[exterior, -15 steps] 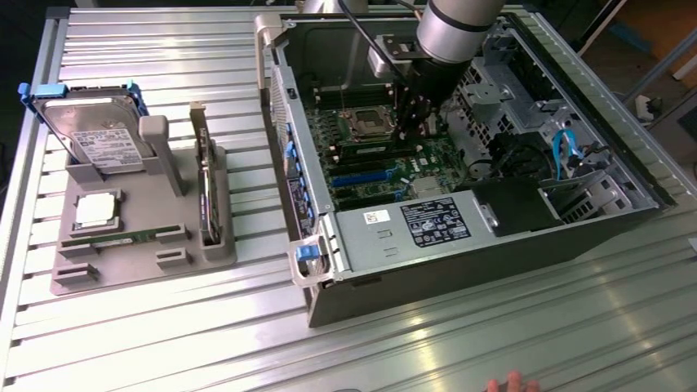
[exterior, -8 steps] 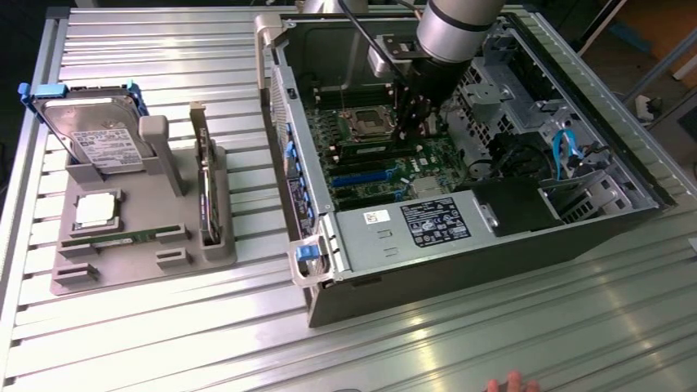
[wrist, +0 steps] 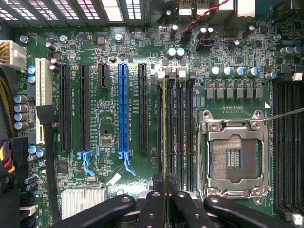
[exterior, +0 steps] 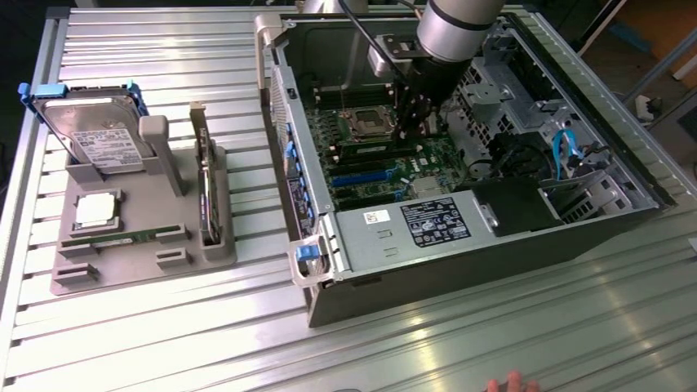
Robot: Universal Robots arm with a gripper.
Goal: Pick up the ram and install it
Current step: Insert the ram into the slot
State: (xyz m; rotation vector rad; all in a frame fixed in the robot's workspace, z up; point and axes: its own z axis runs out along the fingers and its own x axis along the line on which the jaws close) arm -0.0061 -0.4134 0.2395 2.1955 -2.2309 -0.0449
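In the wrist view my gripper (wrist: 165, 205) is shut on the ram (wrist: 165, 137). I see the ram edge-on as a thin line running away from the black fingers (wrist: 152, 209). It hangs over the row of dark memory slots (wrist: 176, 133) between the long expansion slots and the open processor socket (wrist: 235, 156), roughly in line with the slot nearest the expansion slots. Whether it touches the slot I cannot tell. In the exterior view the gripper (exterior: 412, 131) reaches down into the open computer case (exterior: 326, 245), beside the socket (exterior: 365, 122).
A grey holder (exterior: 142, 261) at the exterior view's left carries a hard drive (exterior: 93, 135), a silver processor chip (exterior: 96, 210), an upright expansion card (exterior: 205, 188) and a thin green strip (exterior: 122, 238). Case walls, cables and a drive cage surround the arm. A hand (exterior: 510, 384) shows at the table's front edge.
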